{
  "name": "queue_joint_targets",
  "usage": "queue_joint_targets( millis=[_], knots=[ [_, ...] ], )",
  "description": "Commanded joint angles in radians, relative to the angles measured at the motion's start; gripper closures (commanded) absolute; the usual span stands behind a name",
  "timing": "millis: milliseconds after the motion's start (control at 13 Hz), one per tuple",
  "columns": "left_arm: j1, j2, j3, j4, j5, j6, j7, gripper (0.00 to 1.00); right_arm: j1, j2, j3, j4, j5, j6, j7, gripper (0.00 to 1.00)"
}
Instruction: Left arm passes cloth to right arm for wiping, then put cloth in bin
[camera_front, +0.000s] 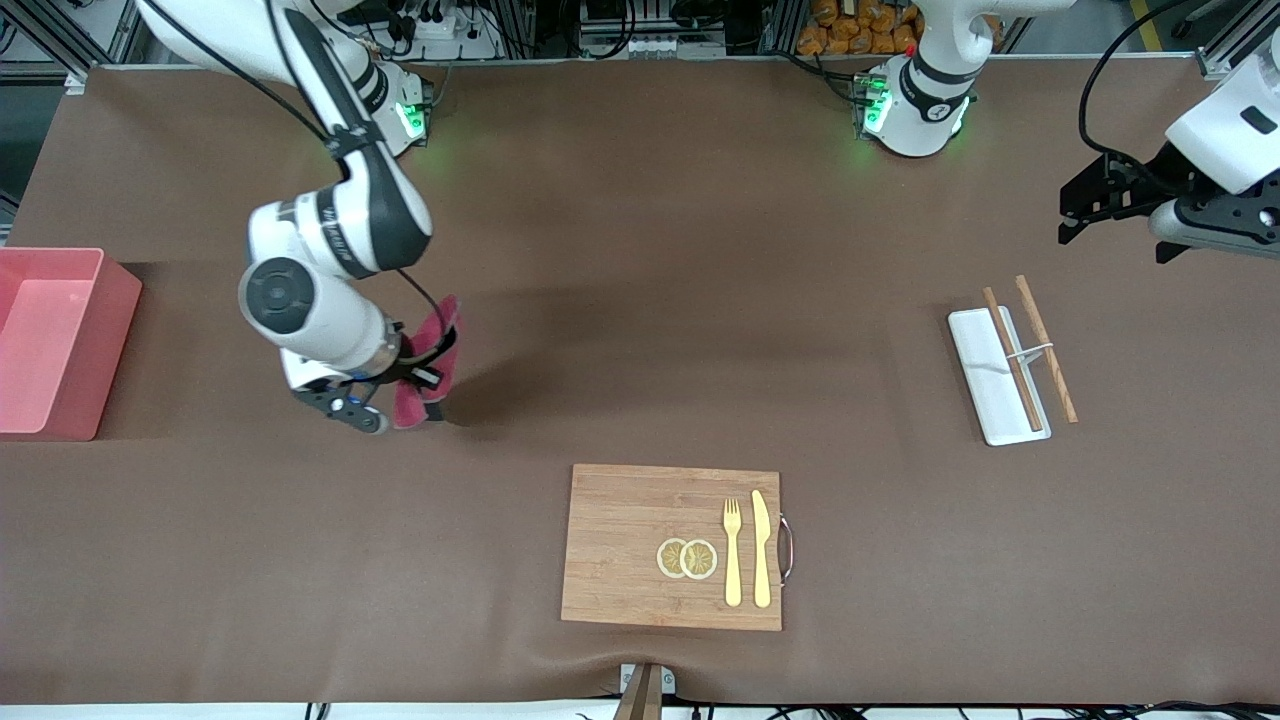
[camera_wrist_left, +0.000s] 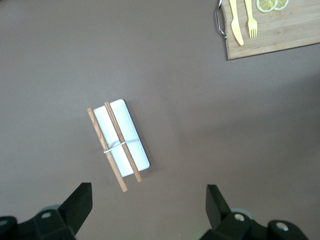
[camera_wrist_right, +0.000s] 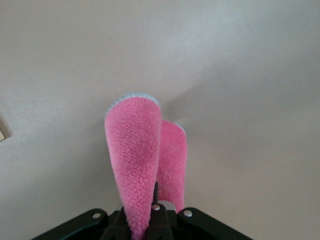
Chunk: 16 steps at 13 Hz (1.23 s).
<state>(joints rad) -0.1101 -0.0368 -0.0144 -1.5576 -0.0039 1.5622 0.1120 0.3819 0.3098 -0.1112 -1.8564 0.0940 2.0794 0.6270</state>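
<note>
The pink cloth (camera_front: 432, 345) is folded and clamped in my right gripper (camera_front: 418, 378), which is over the bare brown table between the pink bin (camera_front: 108, 345) and the cutting board. In the right wrist view the cloth (camera_wrist_right: 136, 160) stands out from the shut jaws in two folded lobes and hides the gripper (camera_wrist_right: 156, 204) fingertips. The bin stands at the right arm's end of the table and shows nothing inside. My left gripper (camera_front: 1100, 215) is open, empty and raised over the left arm's end of the table. In the left wrist view it (camera_wrist_left: 148, 196) is above the white tray.
A white tray (camera_front: 985, 375) with wooden chopsticks (camera_front: 1045, 345) across it lies toward the left arm's end; it also shows in the left wrist view (camera_wrist_left: 135, 150). A wooden cutting board (camera_front: 625, 545) with lemon slices (camera_front: 688, 558), a fork (camera_front: 732, 550) and a knife (camera_front: 761, 548) lies near the front camera.
</note>
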Motion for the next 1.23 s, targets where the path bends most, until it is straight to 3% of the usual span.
queue_joint_targets(
  millis=[0,308,538,846,1154],
  knots=[
    [-0.002,-0.008,-0.019,-0.004,0.005,0.018,-0.021,0.0,-0.176,-0.034,0.011,-0.001,0.007,-0.027,-0.288,1.0],
    [0.001,-0.011,-0.021,-0.007,0.005,0.018,-0.052,0.0,-0.438,-0.034,0.008,0.009,0.001,-0.031,-0.794,1.0],
    [0.0,-0.017,-0.021,-0.007,0.004,0.007,-0.052,0.0,-0.636,-0.02,0.01,0.147,-0.002,-0.134,-1.154,1.0],
    [0.0,-0.017,-0.022,-0.007,0.005,0.004,-0.074,0.0,-0.793,-0.003,0.01,0.376,-0.091,-0.382,-1.373,1.0],
    [-0.003,-0.008,-0.022,-0.007,0.005,0.004,-0.075,0.0,-0.969,0.063,0.01,0.385,-0.17,-0.339,-1.616,1.0]
  ],
)
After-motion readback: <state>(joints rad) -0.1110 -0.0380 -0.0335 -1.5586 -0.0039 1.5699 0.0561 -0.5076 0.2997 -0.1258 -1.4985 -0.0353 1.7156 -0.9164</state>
